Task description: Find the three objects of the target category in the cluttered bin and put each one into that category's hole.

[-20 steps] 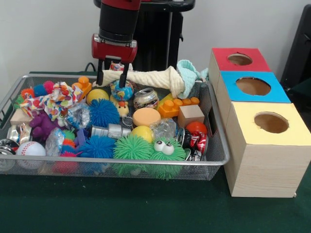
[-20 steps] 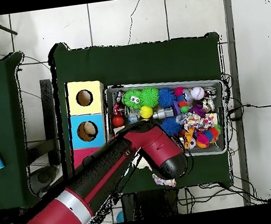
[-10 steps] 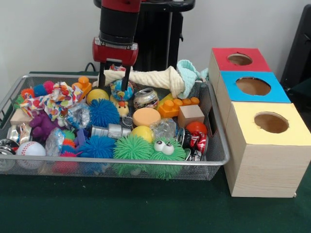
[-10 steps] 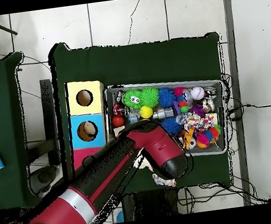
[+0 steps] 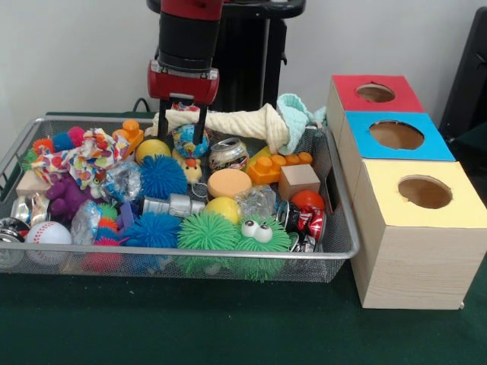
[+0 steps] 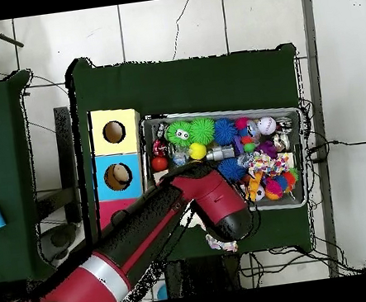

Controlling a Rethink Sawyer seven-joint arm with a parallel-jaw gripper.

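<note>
The dark green counter [image 5: 190,319] holds a silver wire mesh bin [image 5: 190,253] that is very full of toys, cans and blocks. At 3 o'clock from the bin are three wooden boxes with round holes, with a yellow top [image 5: 456,182], a blue top [image 5: 365,144] and a red top [image 5: 346,85]. I can see nothing in the holes, so I think no toy has gone in yet and all three are left to find. The red and black robot arm [image 5: 186,38] hangs over the bin's 12 o'clock edge. Its jaws are wide apart and hold nothing. Just under them, at 6 o'clock, a small round ball with blue, pink and yellow patches [image 5: 186,141] sits in the bin, near a cream towel [image 5: 236,122]. It may be the one to grab.
</note>
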